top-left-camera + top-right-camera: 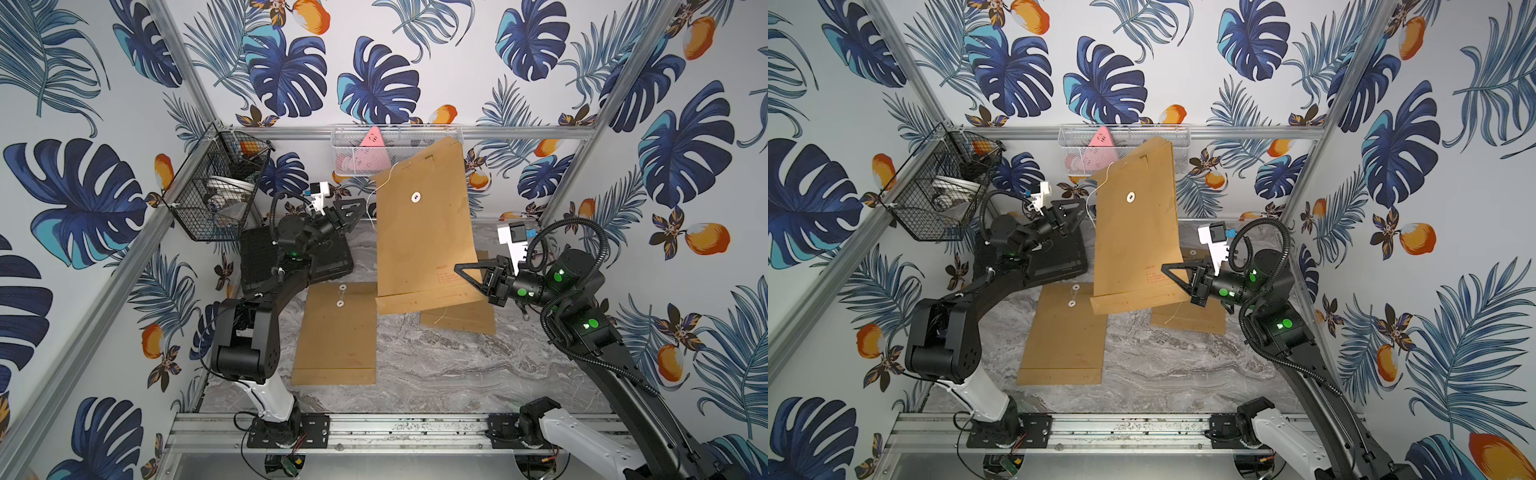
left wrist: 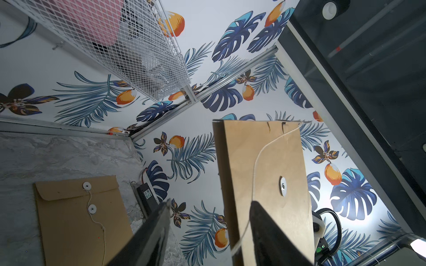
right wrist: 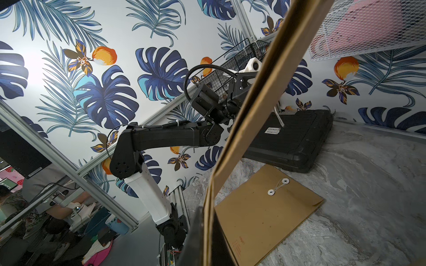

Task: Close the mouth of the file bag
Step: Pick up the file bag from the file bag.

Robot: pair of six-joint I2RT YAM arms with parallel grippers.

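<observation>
Slippage is the chief risk: the file bag (image 1: 424, 232) stands nearly upright above the table (image 1: 436, 365), mouth end uppermost, and the right gripper (image 1: 461, 268) holds it only by pinching its lower edge near one corner. Any sideways pull would probably pivot the tall sheet about that hold or crease it. The left gripper (image 2: 211, 202) sits beside the bag's upper half with its jaws apart and nothing between them except the string (image 2: 255, 161), which runs slack close to one finger. If the jaws close slightly off line they will likely miss this thin white cord, and a hard tug could tear the paper where the cord is anchored. The bag is matte brown kraft paper, a flat rectangle with stiff folded edges, and carries a small round disc (image 1: 415, 197) with a metal eyelet. A second file bag (image 1: 336, 332) lies flat nearby, its cord looped between two discs.
</observation>
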